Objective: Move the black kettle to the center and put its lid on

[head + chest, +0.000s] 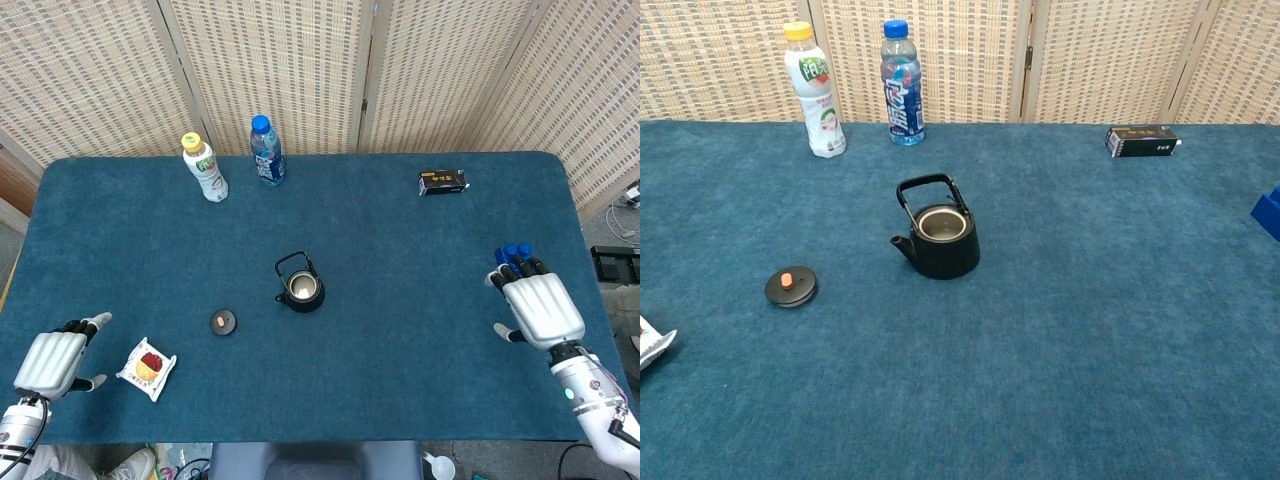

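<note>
**Kettle open at mid-table, lid apart, both hands empty**

Head view: the black kettle (300, 289) stands upright near the middle of the blue table (400, 380), handle raised, mouth uncovered. Its lid (223, 322) lies flat to the left, well apart. The left hand (55, 360) hovers at the near left corner beside one snack packet (147, 368), fingers apart, holding nothing. The right hand (540, 305) hangs at the right edge, back upward, fingers extended and empty, over a blue block (513, 253). Two bottles, white bottle (205, 168) and blue bottle (266, 152), stand at the far edge; one black box (442, 182) lies far right.

Chest view: the kettle's spout points left; the lid carries an orange knob. Neither hand shows.
</note>
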`<control>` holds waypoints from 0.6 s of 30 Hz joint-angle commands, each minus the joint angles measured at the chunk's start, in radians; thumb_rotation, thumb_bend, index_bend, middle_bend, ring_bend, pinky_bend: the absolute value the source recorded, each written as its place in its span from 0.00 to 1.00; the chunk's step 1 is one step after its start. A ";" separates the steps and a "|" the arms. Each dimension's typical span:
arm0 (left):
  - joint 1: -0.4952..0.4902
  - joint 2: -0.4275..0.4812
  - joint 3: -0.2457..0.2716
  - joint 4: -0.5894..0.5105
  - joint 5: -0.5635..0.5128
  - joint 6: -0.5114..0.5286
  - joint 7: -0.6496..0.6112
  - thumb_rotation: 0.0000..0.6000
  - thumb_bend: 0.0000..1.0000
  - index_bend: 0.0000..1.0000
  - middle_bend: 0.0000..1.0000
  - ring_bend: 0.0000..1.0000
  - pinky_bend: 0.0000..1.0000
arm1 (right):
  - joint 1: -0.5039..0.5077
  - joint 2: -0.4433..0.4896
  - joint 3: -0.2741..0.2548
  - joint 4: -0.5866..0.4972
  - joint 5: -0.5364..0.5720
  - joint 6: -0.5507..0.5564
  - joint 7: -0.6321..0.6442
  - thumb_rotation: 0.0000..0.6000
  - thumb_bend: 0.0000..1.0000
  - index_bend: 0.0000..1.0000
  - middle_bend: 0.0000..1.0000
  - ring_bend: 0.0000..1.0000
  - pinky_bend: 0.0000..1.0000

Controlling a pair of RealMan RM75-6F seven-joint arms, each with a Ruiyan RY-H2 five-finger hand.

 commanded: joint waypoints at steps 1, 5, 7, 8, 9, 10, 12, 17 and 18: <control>-0.033 -0.005 -0.013 -0.029 -0.034 -0.027 0.057 1.00 0.10 0.16 0.22 0.21 0.41 | -0.039 0.023 0.001 -0.002 -0.050 0.024 0.035 1.00 0.17 0.34 0.30 0.17 0.19; -0.068 -0.018 -0.027 -0.053 -0.081 -0.046 0.136 1.00 0.09 0.16 0.19 0.19 0.36 | -0.080 0.039 0.004 0.003 -0.111 0.042 0.076 1.00 0.17 0.34 0.30 0.17 0.19; -0.086 -0.034 -0.036 -0.059 -0.105 -0.043 0.188 1.00 0.09 0.15 0.18 0.19 0.35 | -0.098 0.047 0.006 0.005 -0.139 0.046 0.092 1.00 0.17 0.34 0.30 0.17 0.19; -0.095 -0.041 -0.039 -0.062 -0.116 -0.045 0.206 1.00 0.09 0.15 0.18 0.19 0.34 | -0.106 0.050 0.006 0.006 -0.150 0.048 0.097 1.00 0.17 0.34 0.30 0.17 0.19; -0.103 -0.047 -0.042 -0.065 -0.127 -0.049 0.220 1.00 0.09 0.15 0.17 0.19 0.34 | -0.113 0.054 0.007 0.006 -0.160 0.049 0.101 1.00 0.17 0.34 0.30 0.17 0.19; -0.114 -0.053 -0.045 -0.068 -0.143 -0.056 0.235 1.00 0.08 0.15 0.16 0.18 0.33 | -0.122 0.057 0.008 0.006 -0.172 0.052 0.104 1.00 0.17 0.34 0.30 0.17 0.19; -0.135 -0.062 -0.050 -0.072 -0.173 -0.072 0.260 1.00 0.08 0.15 0.14 0.14 0.30 | -0.139 0.062 0.010 0.006 -0.191 0.057 0.109 1.00 0.17 0.34 0.30 0.17 0.19; -0.180 -0.083 -0.058 -0.076 -0.246 -0.105 0.301 1.00 0.08 0.16 0.07 0.04 0.24 | -0.174 0.067 0.013 0.007 -0.230 0.061 0.121 1.00 0.17 0.34 0.30 0.17 0.19; -0.191 -0.087 -0.058 -0.076 -0.263 -0.114 0.308 1.00 0.08 0.16 0.06 0.04 0.23 | -0.182 0.067 0.014 0.009 -0.238 0.061 0.123 1.00 0.17 0.34 0.30 0.17 0.19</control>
